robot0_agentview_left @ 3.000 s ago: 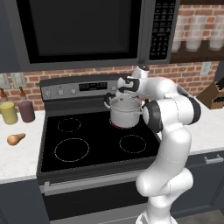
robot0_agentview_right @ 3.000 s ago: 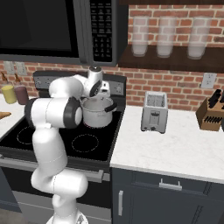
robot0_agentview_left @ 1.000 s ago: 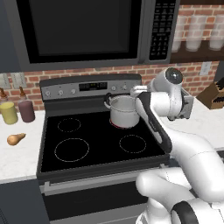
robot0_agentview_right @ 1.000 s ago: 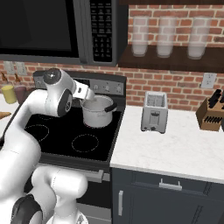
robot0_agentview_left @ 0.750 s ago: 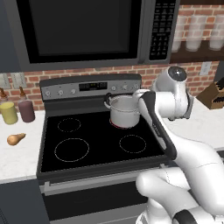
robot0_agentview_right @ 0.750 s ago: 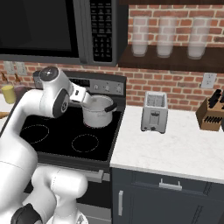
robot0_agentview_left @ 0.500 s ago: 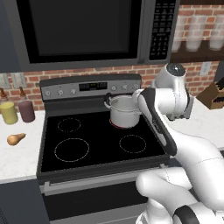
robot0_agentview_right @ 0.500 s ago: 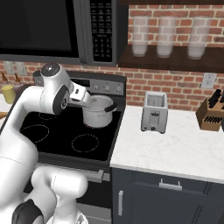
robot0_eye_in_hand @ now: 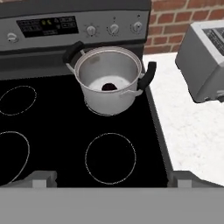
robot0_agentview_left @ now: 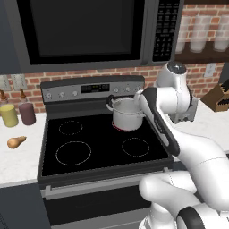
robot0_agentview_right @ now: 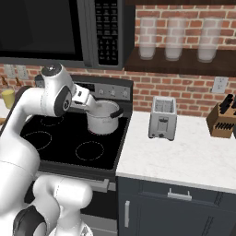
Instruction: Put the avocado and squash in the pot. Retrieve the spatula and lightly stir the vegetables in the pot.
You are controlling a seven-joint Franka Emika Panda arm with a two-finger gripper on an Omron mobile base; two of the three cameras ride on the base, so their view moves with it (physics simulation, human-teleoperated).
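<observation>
Arm has swung right and back from the pot point(robot0_eye_in_hand: 109, 78) since a few seconds ago. Avocado point(robot0_eye_in_hand: 109, 87) lies in pot; squash point(robot0_agentview_left: 16, 142) on counter far left of pot. Gripper state: open and empty. Squash likely next.

Ahead of your hand: pot point(robot0_eye_in_hand: 109, 81) stands open-topped on the stove's point(robot0_eye_in_hand: 61, 144) back-right burner, avocado point(robot0_eye_in_hand: 109, 87) inside | Before the pot: bare burners, free to pass | Your right: toaster point(robot0_eye_in_hand: 205, 57) blocks on the counter point(robot0_eye_in_hand: 192, 131) | Beyond the pot: control panel point(robot0_eye_in_hand: 74, 26) walls you off
</observation>
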